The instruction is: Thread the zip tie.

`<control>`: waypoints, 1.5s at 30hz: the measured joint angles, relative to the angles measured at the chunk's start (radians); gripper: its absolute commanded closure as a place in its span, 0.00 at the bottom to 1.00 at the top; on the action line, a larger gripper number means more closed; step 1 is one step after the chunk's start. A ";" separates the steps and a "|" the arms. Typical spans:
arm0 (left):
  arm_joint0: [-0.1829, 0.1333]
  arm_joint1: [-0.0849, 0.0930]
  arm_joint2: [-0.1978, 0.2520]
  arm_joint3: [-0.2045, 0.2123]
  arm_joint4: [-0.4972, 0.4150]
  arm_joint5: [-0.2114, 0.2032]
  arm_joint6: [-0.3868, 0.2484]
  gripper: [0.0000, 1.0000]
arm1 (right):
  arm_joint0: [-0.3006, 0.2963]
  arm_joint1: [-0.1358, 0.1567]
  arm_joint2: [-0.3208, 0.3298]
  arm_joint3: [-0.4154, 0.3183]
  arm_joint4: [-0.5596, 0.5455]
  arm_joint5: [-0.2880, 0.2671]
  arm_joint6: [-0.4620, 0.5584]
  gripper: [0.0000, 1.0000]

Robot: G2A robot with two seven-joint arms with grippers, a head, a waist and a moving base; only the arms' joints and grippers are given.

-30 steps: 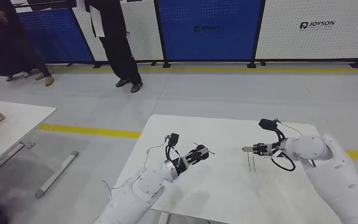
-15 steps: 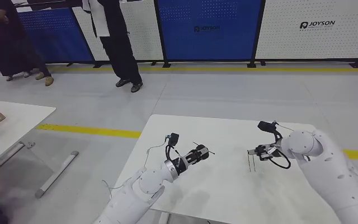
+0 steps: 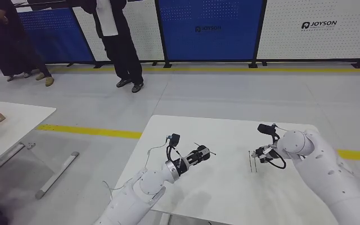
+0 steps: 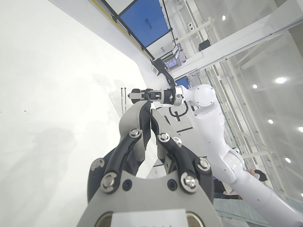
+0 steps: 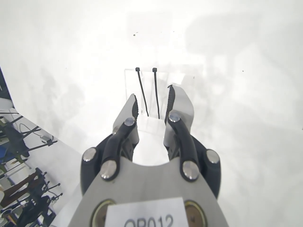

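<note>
Bright, even overhead light floods the hall. Round ceiling lamps [image 4: 280, 80], caught by the left wrist camera high above the counter [image 3: 225, 185], burn as white spots ringed with haloes. The white counter glares beneath them, washed almost blank around the two zip ties [image 5: 156, 90], with only pale, soft-edged shade breaking its surface. Metal plates of the right pincer [image 5: 152, 92] shine a flat grey. Both wrist lenses bend straight lines toward their margins: beyond the counter's far edge a blue wall panel [image 4: 144, 22] and roof beams [image 4: 248, 41] lean and curve. From above, the counter is lit evenly, without hard shadows.
</note>
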 measured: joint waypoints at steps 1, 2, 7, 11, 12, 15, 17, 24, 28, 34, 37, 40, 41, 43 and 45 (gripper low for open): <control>0.000 0.000 0.000 0.000 0.000 0.000 0.000 1.00 | 0.002 -0.002 -0.002 0.005 0.000 -0.001 0.002 0.73; 0.000 0.000 0.000 0.000 0.000 0.000 0.000 1.00 | 0.004 -0.004 -0.004 0.010 -0.001 -0.002 0.003 0.73; 0.000 0.000 0.000 0.000 0.000 0.000 0.000 1.00 | 0.014 -0.016 -0.016 0.037 -0.003 -0.004 0.006 0.70; 0.000 0.000 0.000 0.000 0.000 0.000 0.000 1.00 | 0.022 -0.027 -0.027 0.060 -0.006 -0.004 0.007 0.70; 0.000 0.000 0.000 0.000 0.000 0.000 0.000 1.00 | 0.025 -0.031 -0.031 0.068 -0.007 -0.003 0.007 0.71; 0.000 0.000 0.000 0.000 0.000 0.000 0.000 1.00 | 0.033 -0.041 -0.040 0.090 -0.007 -0.002 0.004 0.72; 0.000 0.000 0.000 0.000 0.000 0.000 0.000 1.00 | 0.039 -0.047 -0.045 0.104 -0.008 -0.002 0.002 0.71; 0.000 0.000 0.000 0.000 0.000 0.000 0.000 1.00 | 0.060 -0.074 -0.066 0.162 -0.009 -0.005 0.001 0.73; 0.000 0.000 0.000 0.000 0.000 0.000 0.000 1.00 | 0.071 -0.088 -0.077 0.192 -0.010 -0.009 -0.001 0.73; 0.000 0.000 0.000 0.000 0.000 0.000 0.000 1.00 | 0.089 -0.109 -0.091 0.237 -0.017 -0.008 -0.004 0.73; 0.000 0.000 0.000 0.000 0.000 0.000 0.000 1.00 | 0.096 -0.119 -0.096 0.257 -0.017 -0.015 -0.006 0.72; 0.000 0.000 0.000 0.000 0.000 0.000 0.000 1.00 | 0.104 -0.129 -0.101 0.277 -0.017 -0.021 -0.008 0.74; 0.000 0.000 0.000 0.000 0.000 0.000 0.000 1.00 | 0.106 -0.132 -0.102 0.283 -0.017 -0.024 -0.008 0.74; 0.000 0.000 0.000 0.000 0.000 0.000 0.000 1.00 | 0.111 -0.139 -0.105 0.297 -0.019 -0.030 -0.008 0.77; 0.000 0.000 0.000 0.000 0.000 0.000 0.000 1.00 | 0.116 -0.145 -0.109 0.310 -0.020 -0.037 -0.008 0.80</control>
